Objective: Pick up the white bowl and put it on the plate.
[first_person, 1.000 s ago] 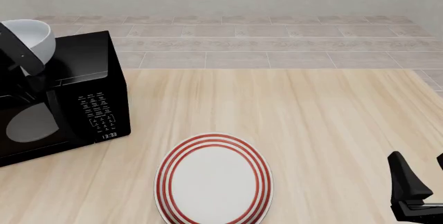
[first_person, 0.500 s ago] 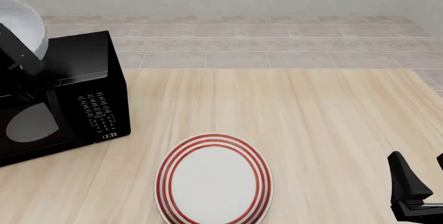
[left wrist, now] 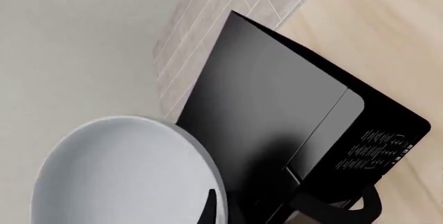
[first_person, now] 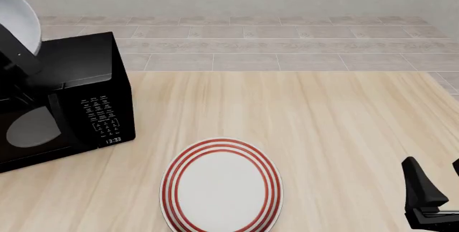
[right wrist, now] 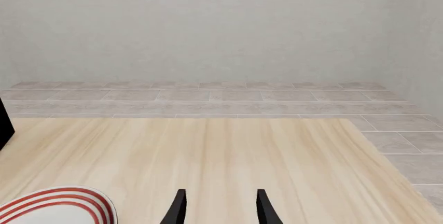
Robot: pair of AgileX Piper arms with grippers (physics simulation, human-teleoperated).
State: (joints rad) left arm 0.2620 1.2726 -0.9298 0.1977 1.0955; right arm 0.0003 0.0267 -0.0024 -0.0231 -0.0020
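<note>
Tabletop point(first_person: 330, 119): pale wood grain, filling most of the front view; tiled floor and plain wall beyond its far edge.

Microwave point(first_person: 72, 100): black, at the far left of the tabletop, keypad strip on the right of its front face (clock digits lit at the bottom of the strip). Round pale patch visible in the door glass. In the left wrist view, top panel and keypad seen from above.

Plate point(first_person: 221, 186): flat, white, three red rings, lying near the front edge of the tabletop, roughly central, nothing on it. A curved slice of it also visible in the right wrist view point(right wrist: 59, 206).

White bowl point(first_person: 20, 17): raised in the air at the upper left, above the microwave's top, tipped steeply onto its side. Well apart from the plate. In the left wrist view, glossy inside facing the camera point(left wrist: 118, 177).

Left gripper point(first_person: 20, 63): dark arm just below the bowl; one finger point(left wrist: 207, 211) on the bowl's rim, fingers clamped on that rim.

Right gripper point(right wrist: 218, 208): low at the front right, fingers parted, holding nothing, bare tabletop between them.
</note>
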